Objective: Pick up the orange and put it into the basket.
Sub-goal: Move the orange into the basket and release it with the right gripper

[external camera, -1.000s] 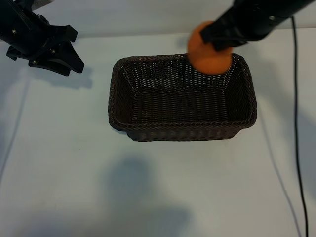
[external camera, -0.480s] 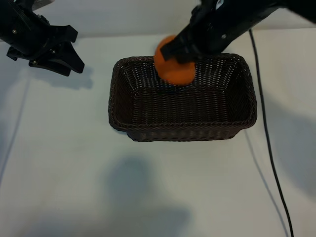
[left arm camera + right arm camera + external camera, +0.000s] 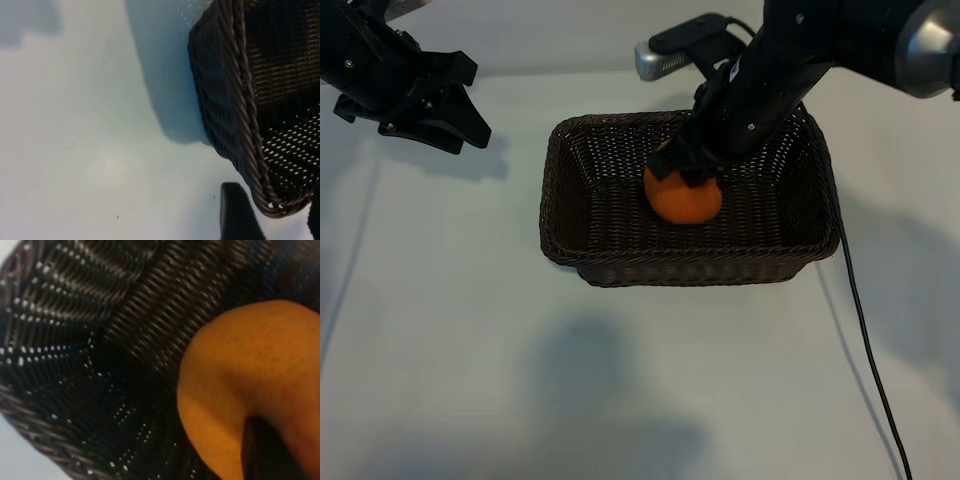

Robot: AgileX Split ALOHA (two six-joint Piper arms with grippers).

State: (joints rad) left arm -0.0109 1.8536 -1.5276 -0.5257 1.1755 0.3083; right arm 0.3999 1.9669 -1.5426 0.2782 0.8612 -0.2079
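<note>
**Q:** Orange fruit first: where is it?

**A:** The orange (image 3: 683, 197) is inside the basket (image 3: 570, 200), low over the woven floor, about midway between left and right and toward the far wall. From the exterior view I cannot tell whether it rests on the floor or hangs just above it. The right wrist view shows its bumpy skin close against the dark weave of the basket's inner wall.

**Q:** What has hold of it?

**A:** The right gripper (image 3: 692, 168) is clamped on the orange from above, its fingers closed narrowly against the fruit. One dark fingertip (image 3: 262, 450) presses on the skin in the right wrist view.

**Q:** How is that arm posed?

**A:** The right arm reaches in from the far right corner of the scene and angles steeply down over the basket's far rim, its wrist tipped so the gripper points down and to the left into the basket.

**Q:** And the other arm?

**A:** The left gripper (image 3: 455, 110) hangs over the white table (image 3: 470, 350) at the far left, well apart from the basket. Its fingers are spread about halfway and hold nothing.

**Q:** Anything else?

**A:** A black cable (image 3: 865, 340) trails along the table right of the basket.
</note>
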